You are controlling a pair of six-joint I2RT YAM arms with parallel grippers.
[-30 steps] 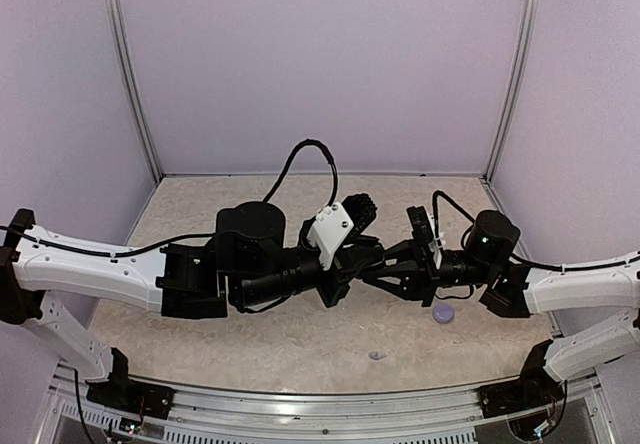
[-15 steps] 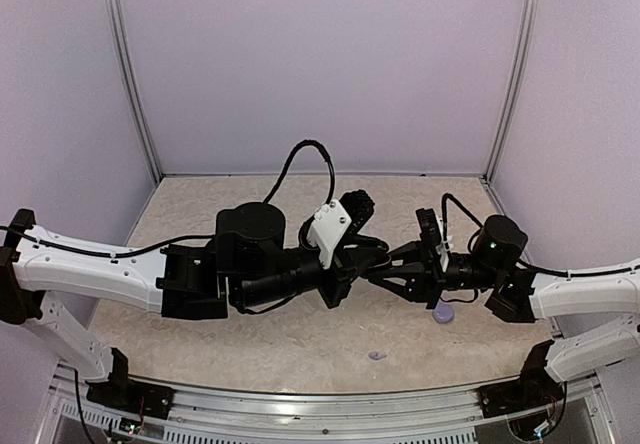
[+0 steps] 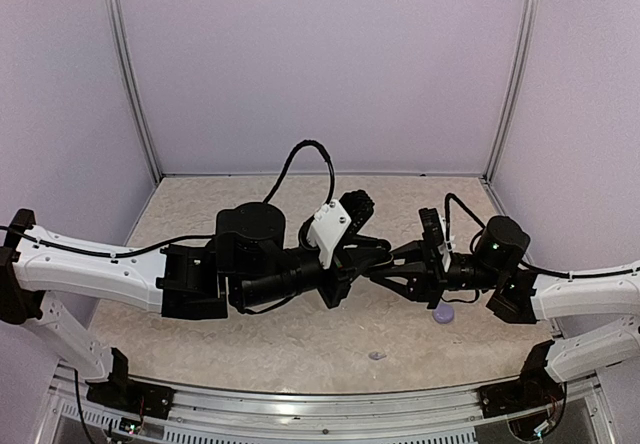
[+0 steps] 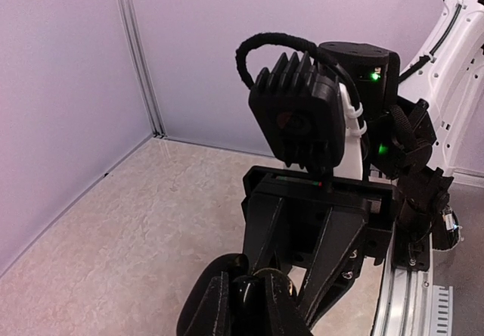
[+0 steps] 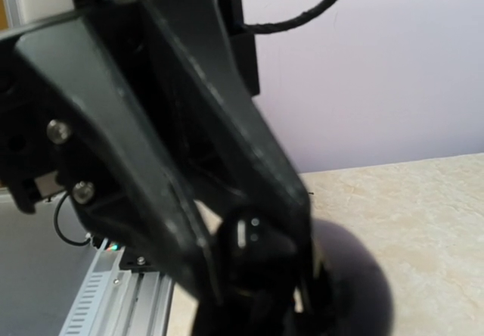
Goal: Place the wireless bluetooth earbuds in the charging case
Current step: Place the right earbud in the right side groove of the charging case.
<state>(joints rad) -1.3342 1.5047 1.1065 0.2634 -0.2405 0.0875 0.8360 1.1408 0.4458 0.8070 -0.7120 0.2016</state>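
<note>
Nearest me, a tiny pale lavender earbud (image 3: pixel 376 355) lies alone on the beige speckled tabletop (image 3: pixel 200 344); farther and to its right sits a small round lavender piece (image 3: pixel 442 314); beyond, mid-table, my left claw (image 3: pixel 368 265) and right claw (image 3: pixel 378 276) meet tip to tip; the left pinches a small glossy black rounded piece (image 4: pixel 246 290); the right is closed too, though I cannot tell whether it grips anything.

A beige, mottled tabletop (image 3: pixel 300 349) lies under soft, even light. Plain pale-lavender walls close it in: the back wall (image 3: pixel 320 64) at 12 o'clock, the side walls at 9 and 3. Silver posts (image 3: pixel 130 74) stand at 11 and 1 o'clock, and a metal rail (image 3: pixel 320 401) runs along 6 o'clock.
</note>
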